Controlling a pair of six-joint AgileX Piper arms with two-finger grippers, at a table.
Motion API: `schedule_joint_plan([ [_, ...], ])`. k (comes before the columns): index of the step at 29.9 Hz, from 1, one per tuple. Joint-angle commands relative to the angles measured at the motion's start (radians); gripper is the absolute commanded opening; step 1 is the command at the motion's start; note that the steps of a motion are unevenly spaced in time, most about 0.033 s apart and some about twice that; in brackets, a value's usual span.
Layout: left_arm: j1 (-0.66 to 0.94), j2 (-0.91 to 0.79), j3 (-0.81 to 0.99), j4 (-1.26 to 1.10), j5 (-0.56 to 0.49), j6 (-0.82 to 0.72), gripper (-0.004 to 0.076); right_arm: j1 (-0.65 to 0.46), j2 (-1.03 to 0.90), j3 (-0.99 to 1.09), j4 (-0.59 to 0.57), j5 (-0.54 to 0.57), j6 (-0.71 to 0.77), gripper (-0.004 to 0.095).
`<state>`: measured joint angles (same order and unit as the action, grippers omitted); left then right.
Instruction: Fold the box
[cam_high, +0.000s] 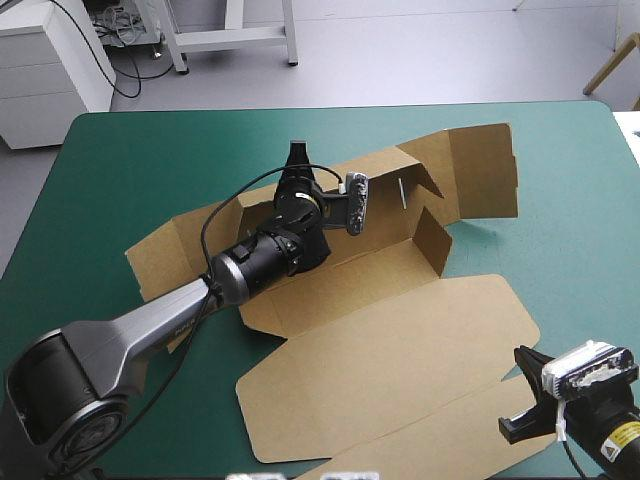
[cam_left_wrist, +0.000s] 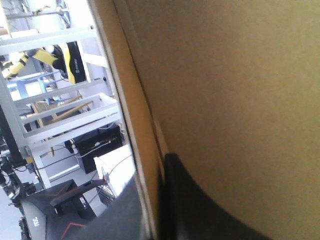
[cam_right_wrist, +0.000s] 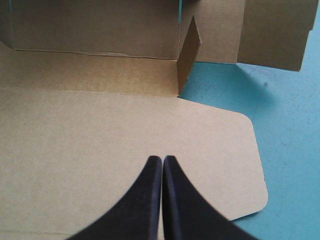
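The brown box (cam_high: 380, 340) lies mostly flat across the middle of the bench (cam_high: 120, 160), its rear wall raised. The left gripper (cam_high: 296, 158), upper centre in the high view, seems pinched on that wall's top edge. The right gripper (cam_right_wrist: 162, 164), lower right in that view, is closed and empty. The board is probably light and stiff and bends at its creases, so it is best held by an edge near a fold.

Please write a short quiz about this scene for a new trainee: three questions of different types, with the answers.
1. True or false: the right gripper, with its two black fin-shaped fingers, is holding the brown cardboard box.
2. Which part of the box does the left gripper pinch? A) the raised far wall B) the rounded near panel C) nothing
3. Fill in: the wide lid with rounded corners lies ___ on the teal-green table cover.

Key: 1 false, its fingers are shut on nothing, above the lid; 2 A; 3 flat.
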<state>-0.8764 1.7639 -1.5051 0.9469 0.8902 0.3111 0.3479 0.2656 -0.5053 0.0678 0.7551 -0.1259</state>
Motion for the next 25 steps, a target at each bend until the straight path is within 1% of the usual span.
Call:
schedule_joint_plan([
  [1,-0.044,-0.083,0.033,0.121,-0.066,-0.075,-0.001,-0.006,0.01,-0.024,0.004,-0.075,-0.004,-0.0014],
  [7,-0.106,-0.177,0.2,0.463,-0.09,-0.369,-0.001,-0.006,0.01,-0.022,0.004,-0.079,-0.004,-0.0014],
  [10,-0.125,-0.218,0.294,0.578,-0.106,-0.482,-0.001,-0.006,0.01,-0.013,0.004,-0.098,-0.004,-0.0014],
  [16,-0.131,-0.292,0.496,0.852,-0.128,-0.685,-0.001,-0.006,0.01,-0.013,0.004,-0.098,-0.004,-0.0014],
  [20,-0.129,-0.299,0.551,0.868,-0.153,-0.721,-0.001,-0.006,0.01,-0.013,0.004,-0.098,-0.004,-0.0014],
  [25,-0.129,-0.299,0.555,0.87,-0.234,-0.732,-0.001,-0.006,0.01,-0.013,0.004,-0.098,-0.004,-0.0014],
])
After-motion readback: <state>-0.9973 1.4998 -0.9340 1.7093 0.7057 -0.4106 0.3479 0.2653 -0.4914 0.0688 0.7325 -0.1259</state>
